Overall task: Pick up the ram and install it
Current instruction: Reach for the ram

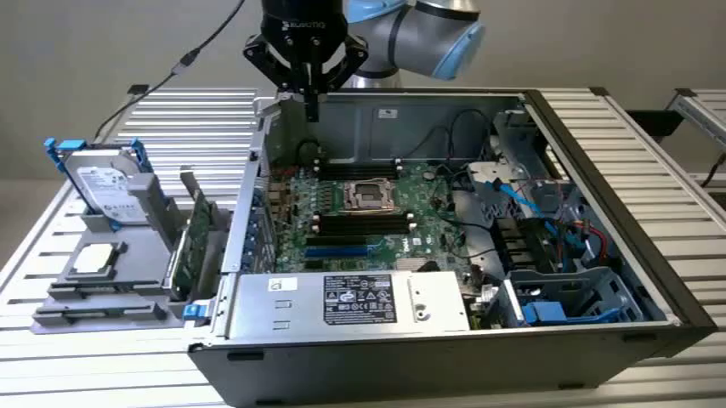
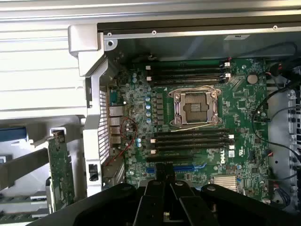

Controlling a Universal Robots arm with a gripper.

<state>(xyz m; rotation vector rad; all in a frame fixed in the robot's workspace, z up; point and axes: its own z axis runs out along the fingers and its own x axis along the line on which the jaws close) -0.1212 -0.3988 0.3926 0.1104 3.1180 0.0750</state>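
In the grey rack, narrow green ram

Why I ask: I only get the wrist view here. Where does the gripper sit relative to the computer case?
Observer: The gripper hangs shut over the open computer case, well above the board.
Operator: What stands outside the case?
Observer: On the exterior view's left, a gray rack holds an upright hard drive.
Operator: And along the case's near edge?
Observer: A silver power supply with a black label lies there.
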